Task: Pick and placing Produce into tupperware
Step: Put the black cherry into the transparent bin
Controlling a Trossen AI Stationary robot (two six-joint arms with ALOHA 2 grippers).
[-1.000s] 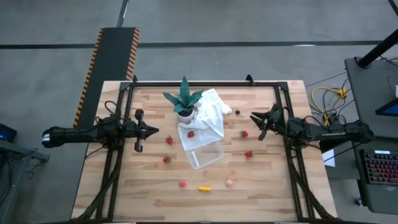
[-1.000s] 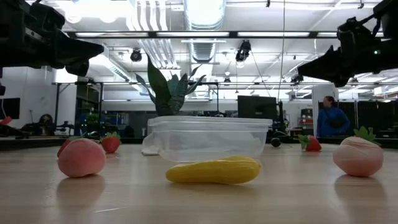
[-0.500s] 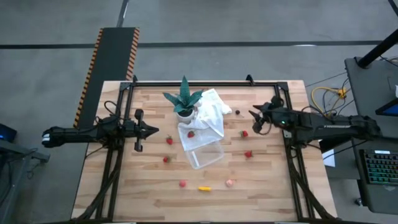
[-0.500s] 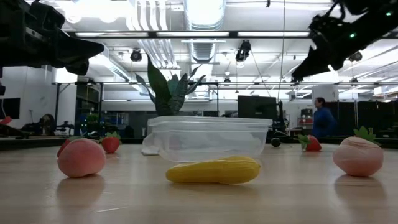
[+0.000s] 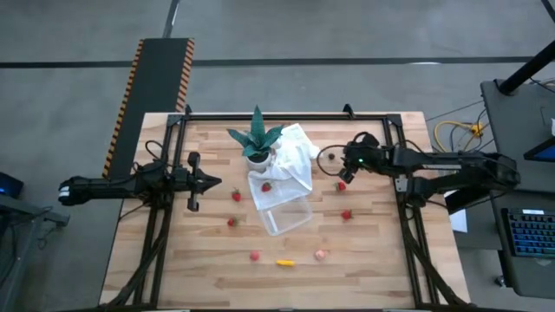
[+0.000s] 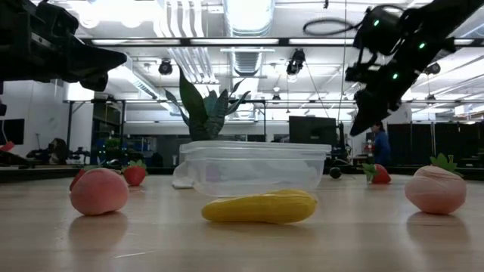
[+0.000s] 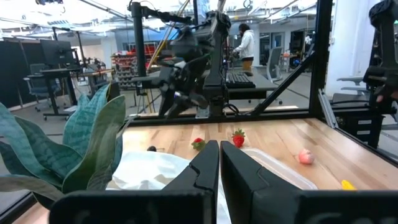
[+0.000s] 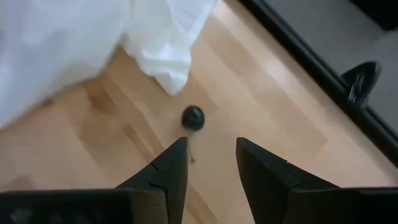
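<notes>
one dark fruit piece sits beyond the right hand, fingers apart; left hand closed.

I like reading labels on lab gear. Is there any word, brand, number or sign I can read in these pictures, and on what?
No readable text anywhere.
Clear plastic rectangular container: no label visible.
White plant pot: no marking visible.
Black-and-yellow striped strip beside the wooden table: warning stripes only, no words.
Distant room equipment in the left wrist view: too blurred to read.
</notes>
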